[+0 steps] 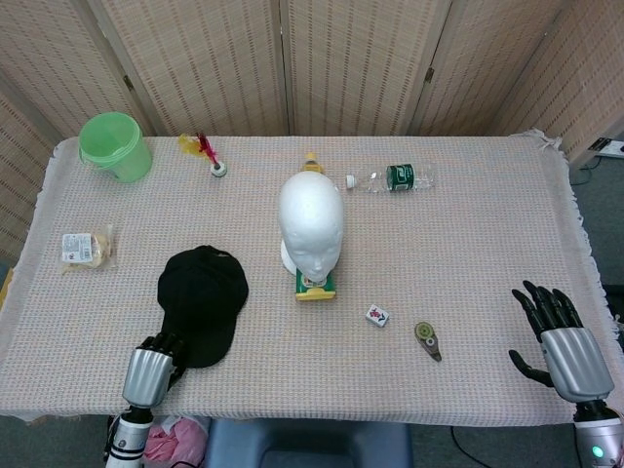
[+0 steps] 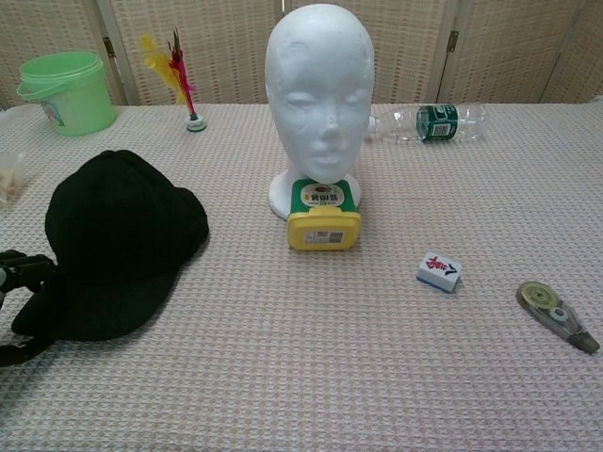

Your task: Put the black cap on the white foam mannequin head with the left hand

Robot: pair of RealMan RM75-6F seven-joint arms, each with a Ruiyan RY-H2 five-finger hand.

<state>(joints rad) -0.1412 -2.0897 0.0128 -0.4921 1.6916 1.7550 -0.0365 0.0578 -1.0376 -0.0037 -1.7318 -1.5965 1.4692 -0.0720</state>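
The black cap [image 1: 202,302] lies on the table left of the white foam mannequin head [image 1: 311,222], which stands upright at the centre. In the chest view the cap [image 2: 118,240] fills the left side and the mannequin head [image 2: 318,89] faces me. My left hand [image 1: 149,370] is at the near table edge and its fingers [image 2: 21,271] grip the cap's brim at its near left edge. My right hand [image 1: 561,336] hovers at the near right corner, fingers spread, holding nothing.
A yellow-green box [image 1: 316,286] sits against the mannequin base. A small tile [image 1: 377,315] and a tape dispenser [image 1: 427,339] lie to the right. A water bottle [image 1: 392,178], a shuttlecock [image 1: 210,156], a green bucket [image 1: 115,145] and a snack bag [image 1: 86,248] are further off.
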